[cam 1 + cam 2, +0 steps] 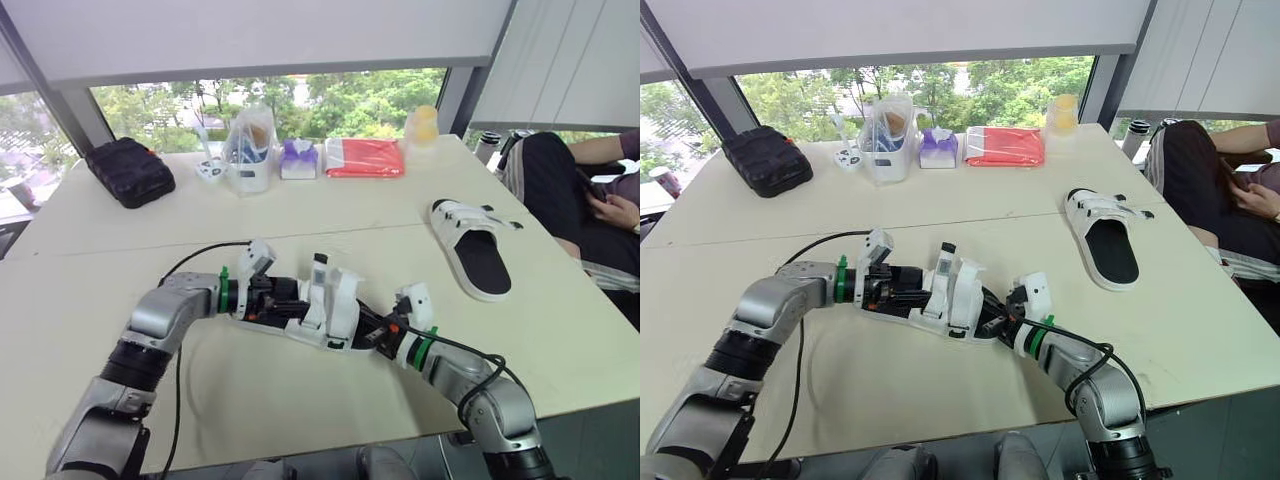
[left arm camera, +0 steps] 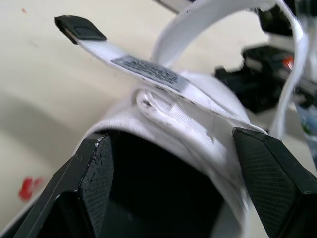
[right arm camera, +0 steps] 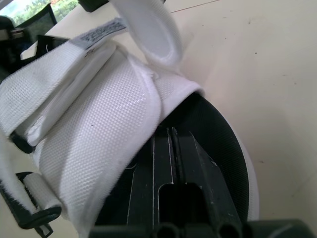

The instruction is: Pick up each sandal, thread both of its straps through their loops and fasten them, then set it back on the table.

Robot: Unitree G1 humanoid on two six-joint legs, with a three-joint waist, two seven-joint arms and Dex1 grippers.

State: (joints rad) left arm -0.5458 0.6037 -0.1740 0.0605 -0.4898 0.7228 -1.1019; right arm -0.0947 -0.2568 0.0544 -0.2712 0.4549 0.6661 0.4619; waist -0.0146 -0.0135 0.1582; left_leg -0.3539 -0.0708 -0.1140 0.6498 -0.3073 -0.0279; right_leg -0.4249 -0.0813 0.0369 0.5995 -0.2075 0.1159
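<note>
A pale table (image 1: 300,215) is bearing two white sandals. The near sandal (image 1: 335,300) is sitting at centre between both grippers. The second sandal (image 1: 478,250) is lying at its 2 o'clock, well apart. At 9 o'clock, the left gripper (image 2: 183,168) is spreading wide around the near sandal. At 4 o'clock, the right gripper (image 3: 171,136) is reaching in over the footbed, fingers closed together. A loose strap (image 1: 319,272) is sticking upward.

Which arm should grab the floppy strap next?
Probably left: the left fingers, open, flank the sandal close to its loose strap; the right fingers are shut, tucked under the upper.
</note>
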